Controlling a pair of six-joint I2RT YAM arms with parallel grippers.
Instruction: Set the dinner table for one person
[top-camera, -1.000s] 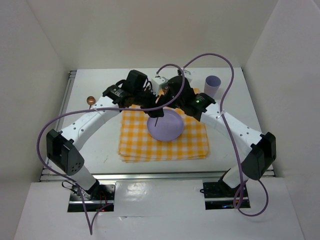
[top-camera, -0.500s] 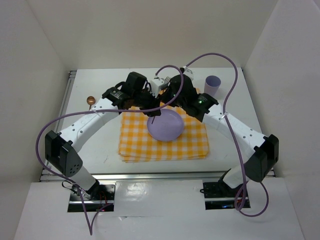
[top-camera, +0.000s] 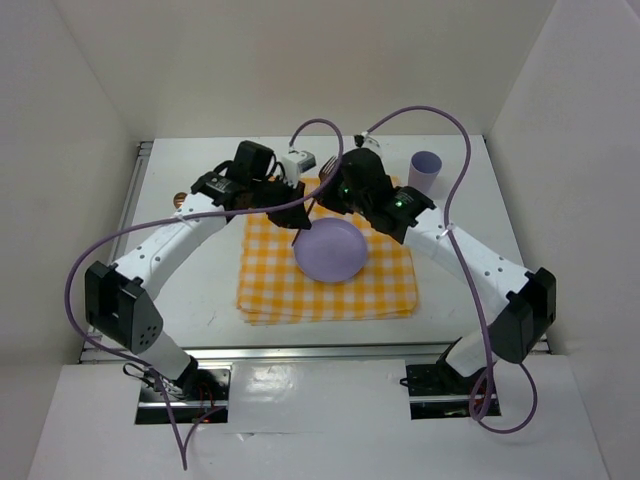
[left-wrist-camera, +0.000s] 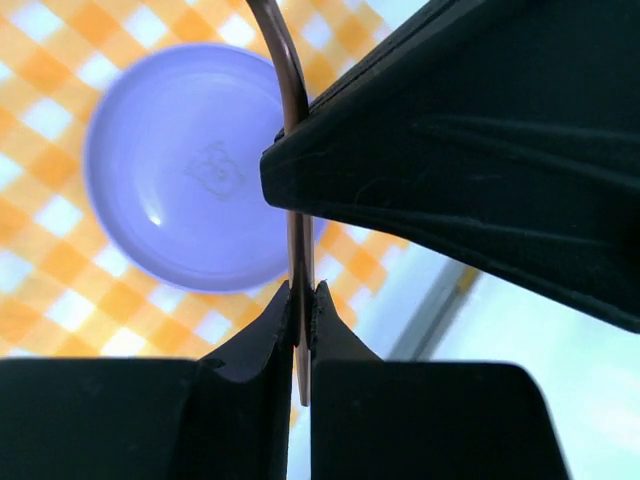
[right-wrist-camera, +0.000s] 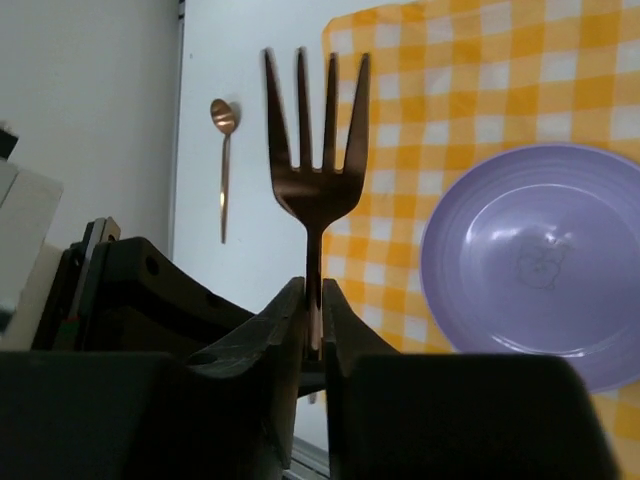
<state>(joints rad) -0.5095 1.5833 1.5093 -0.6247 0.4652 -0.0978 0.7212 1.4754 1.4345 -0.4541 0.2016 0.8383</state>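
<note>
A copper fork (right-wrist-camera: 316, 150) is held slanting over the far left corner of the yellow-checked cloth (top-camera: 270, 290), its tines (top-camera: 328, 163) pointing up. My left gripper (left-wrist-camera: 300, 300) is shut on the fork's handle (left-wrist-camera: 298, 240) near its end. My right gripper (right-wrist-camera: 314, 300) still straddles the stem just below the tines, but its jaws are slightly parted, with a thin gap on one side. Both grippers meet above the cloth just behind the purple plate (top-camera: 330, 250). The white dinner table (top-camera: 190, 290) lies under it all.
A copper spoon (right-wrist-camera: 224, 150) lies on the table left of the cloth, partly under the left arm in the top view. A purple cup (top-camera: 426, 168) stands at the back right. A metal rail (top-camera: 130, 210) runs along the table's left edge.
My left gripper has closed on the fork's handle. My right gripper, shut on the fork before, has begun to part. Both wrists shifted slightly back and left.
</note>
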